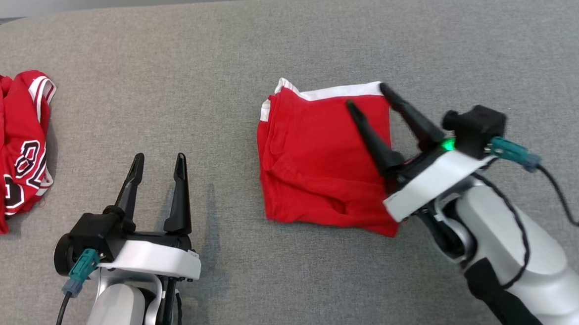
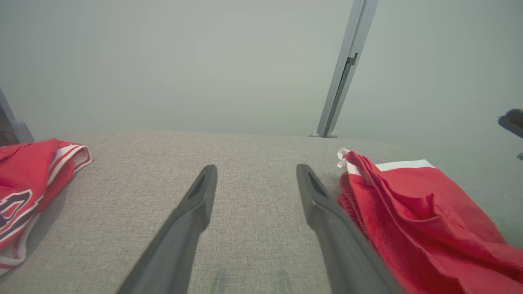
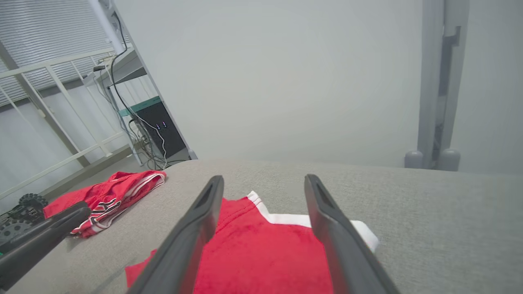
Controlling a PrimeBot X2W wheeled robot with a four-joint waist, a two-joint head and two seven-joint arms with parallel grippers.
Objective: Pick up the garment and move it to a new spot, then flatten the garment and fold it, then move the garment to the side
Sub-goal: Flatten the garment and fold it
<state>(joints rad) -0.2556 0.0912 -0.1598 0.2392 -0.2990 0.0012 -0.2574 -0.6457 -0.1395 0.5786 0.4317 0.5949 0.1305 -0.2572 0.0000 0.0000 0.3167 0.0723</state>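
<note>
Grey fabric tabletop is carrying a folded red white-trimmed cloth garment at 3 o'clock and a crumpled red numbered jersey at 9 o'clock. Right fingers are standing apart over the garment; left fingers, also apart, at 9 o'clock.

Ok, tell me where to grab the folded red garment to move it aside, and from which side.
Probably the left edge of the folded garment, where the layers stack thickly. Come in low along the table from the left with the open left gripper, so one pinch catches every layer.
</note>
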